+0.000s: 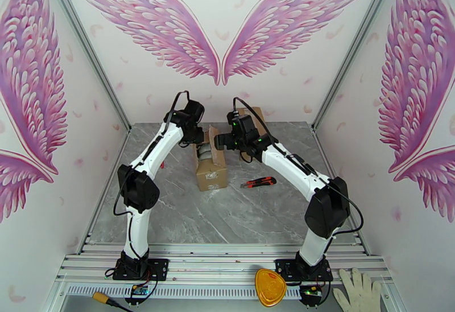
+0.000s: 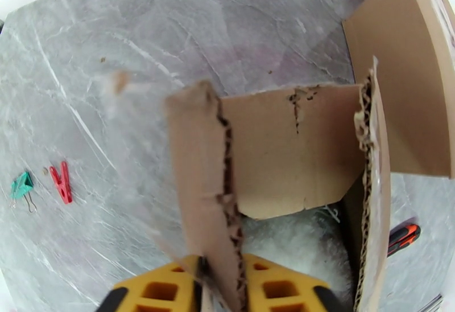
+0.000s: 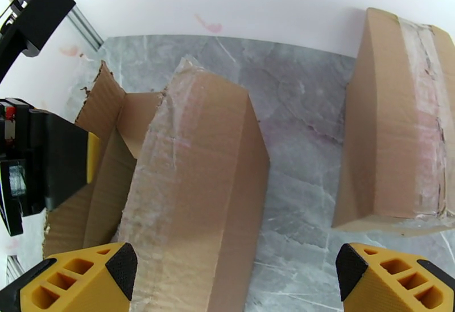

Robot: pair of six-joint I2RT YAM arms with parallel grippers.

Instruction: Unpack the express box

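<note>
At express box (image 1: 211, 166) rim: left hand (image 2: 220, 276) clamped on torn flap (image 2: 196, 182) edge; right hand (image 3: 236, 276) spread wide beside taped flap (image 3: 193, 182).

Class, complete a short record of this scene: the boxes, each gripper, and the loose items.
Open box: flaps up, white filling inside
Left gripper: shut on one cardboard flap
Right gripper: open, facing the taped flap
Second box: taped, standing apart
Loose items: utility knife, green binder clip, red clothespin
</note>
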